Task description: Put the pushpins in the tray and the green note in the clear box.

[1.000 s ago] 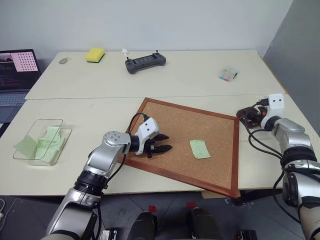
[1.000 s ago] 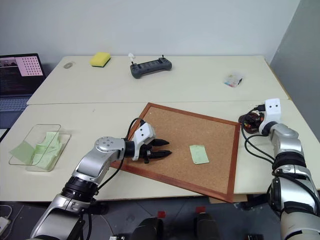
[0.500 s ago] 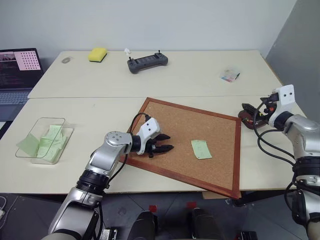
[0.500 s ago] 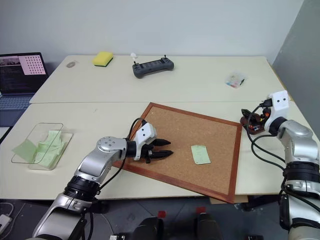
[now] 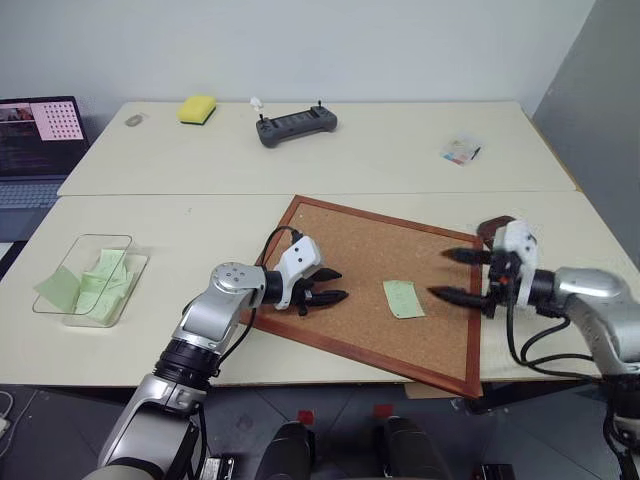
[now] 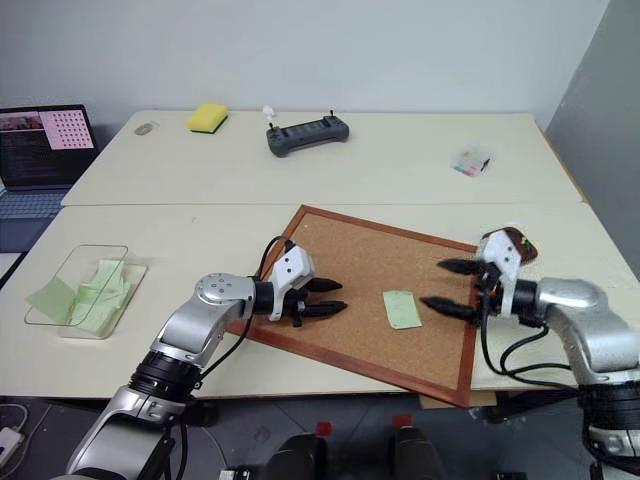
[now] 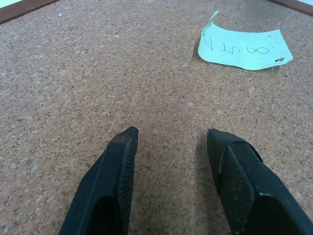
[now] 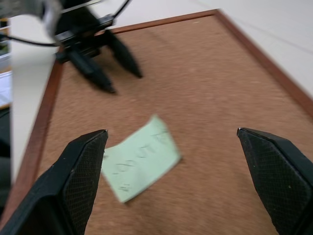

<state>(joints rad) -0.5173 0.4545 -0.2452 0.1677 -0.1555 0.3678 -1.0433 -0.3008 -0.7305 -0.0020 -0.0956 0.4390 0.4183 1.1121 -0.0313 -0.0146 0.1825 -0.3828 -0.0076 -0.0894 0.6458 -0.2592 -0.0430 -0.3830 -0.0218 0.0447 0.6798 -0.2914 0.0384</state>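
head views: green note (image 5: 403,298) lies flat on corkboard (image 5: 370,240), between left hand (image 5: 328,286) and right hand (image 5: 452,274), touching neither; both hands' fingers apart, empty. tray (image 6: 523,243) off corkboard's right edge; clear box (image 5: 92,279) well left.
left wrist: fingers (image 7: 113,166) apart over cork.
right wrist: fingers (image 8: 83,166) wide, note between.

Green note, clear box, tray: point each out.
green note (image 5: 403,298), left eye view, middle of the slip on the corkboard.
clear box (image 5: 70,252), left eye view, bare left end.
tray (image 6: 524,243), right eye view, rim showing behind the right tool.
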